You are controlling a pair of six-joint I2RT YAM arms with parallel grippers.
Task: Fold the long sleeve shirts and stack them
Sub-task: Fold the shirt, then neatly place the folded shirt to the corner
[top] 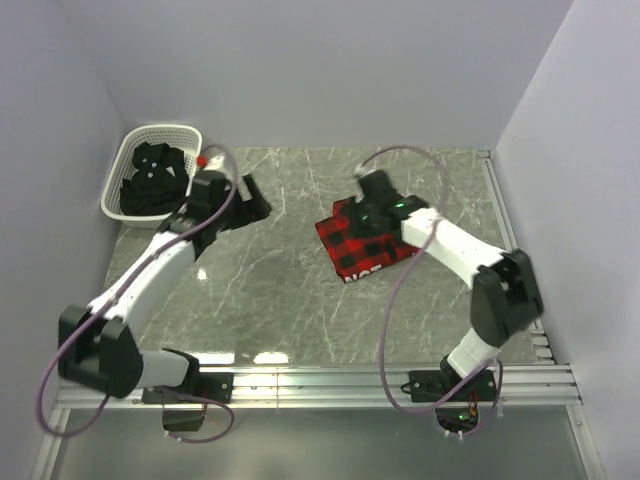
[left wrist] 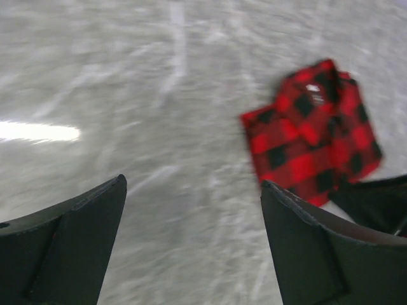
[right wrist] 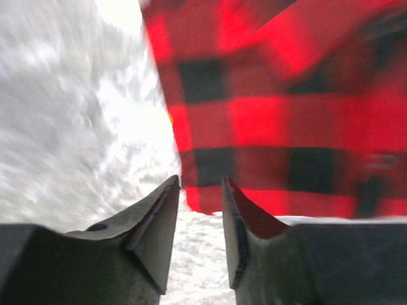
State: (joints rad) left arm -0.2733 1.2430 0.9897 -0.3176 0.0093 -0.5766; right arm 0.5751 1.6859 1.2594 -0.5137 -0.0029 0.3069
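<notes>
The red-and-black flannel shirt [top: 365, 245] lies folded in a rough square right of the table's middle. My right gripper [top: 368, 195] hovers at its far edge. In the right wrist view the gripper [right wrist: 199, 179] is narrowly open, with bare table in the gap and a flannel [right wrist: 267, 114] edge just past the tips. The black shirt [top: 150, 180] is bunched in the basket. My left gripper [top: 255, 200] hangs over bare table near the basket. Seen from the left wrist, this gripper [left wrist: 193, 182] is wide open and holds nothing, with the flannel [left wrist: 311, 133] farther off to the right.
The white lattice basket [top: 160, 130] stands in the far left corner against the walls. A metal rail [top: 320, 380] runs along the near edge and another along the right side. Cables loop over both arms.
</notes>
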